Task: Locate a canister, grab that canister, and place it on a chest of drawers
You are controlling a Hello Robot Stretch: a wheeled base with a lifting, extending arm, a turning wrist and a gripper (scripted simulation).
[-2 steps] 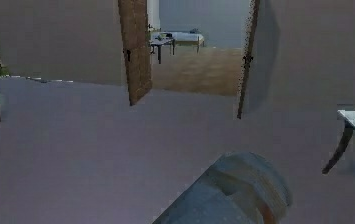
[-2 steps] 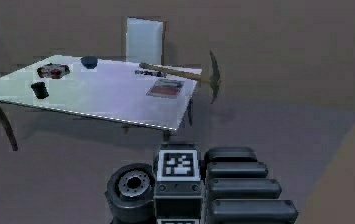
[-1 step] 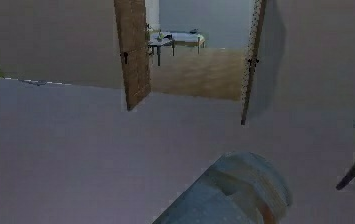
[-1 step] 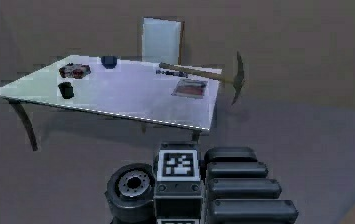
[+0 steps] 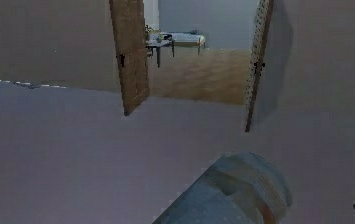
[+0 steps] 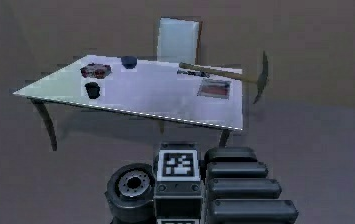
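Observation:
A small dark cylinder (image 6: pixel 92 90), possibly a canister, stands near the left front of a pale table (image 6: pixel 165 105) in the arm side view. Close to the picture's bottom edge the arm is drawn in as stacked dark segments (image 6: pixel 243 188), with a marked white square (image 6: pixel 178 165) beside them. Left of that square sits the gripper's round dark body (image 6: pixel 135 188). Its far end cannot be made out, but it holds a large blue-grey cylinder. This cylinder, with an orange rim (image 5: pixel 235 190), is at the bottom of the forward view.
On the table also lie a dark bowl (image 6: pixel 129 62), a red and white item (image 6: pixel 93 71), a wooden-handled tool (image 6: pixel 210 70) and a book (image 6: pixel 217 89). A white chair (image 6: pixel 177 38) stands behind the table. Ahead, open wooden doors (image 5: pixel 130 50) frame a room with a wooden floor (image 5: pixel 200 75).

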